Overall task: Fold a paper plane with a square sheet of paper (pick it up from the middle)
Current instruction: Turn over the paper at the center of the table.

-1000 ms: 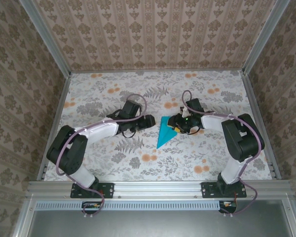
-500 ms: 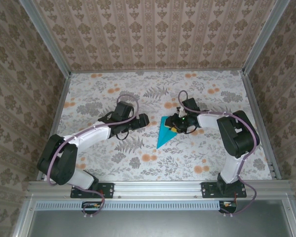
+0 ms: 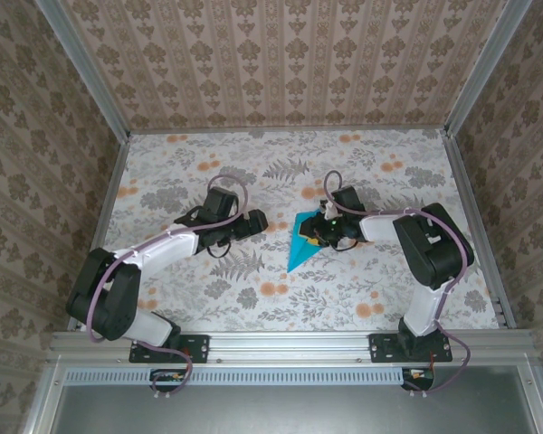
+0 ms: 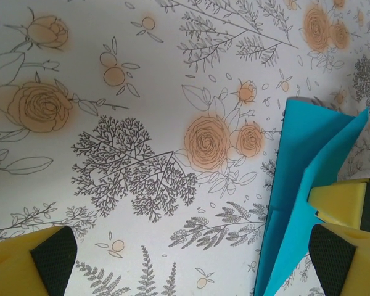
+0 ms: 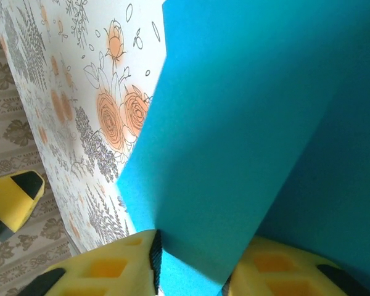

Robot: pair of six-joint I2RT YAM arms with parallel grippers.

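Teal-blue paper (image 3: 300, 248), creased into a pointed wedge, lies near the middle of the flower-printed table (image 3: 380, 280). One raised flap stands between the narrowed fingers of the right gripper (image 3: 319, 233); whether they already pinch it cannot be told. The left gripper (image 3: 256, 220) hovers just beside the sheet, fingers spread wide and empty. The fold looks likeliest to go well if the right fingers bite squarely on the flap's edge while the left pins the flat layer, keeping the crease true to the point.

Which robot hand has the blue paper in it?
The right gripper: the folded teal paper sits between its jaws. The left gripper stands open beside it, empty.
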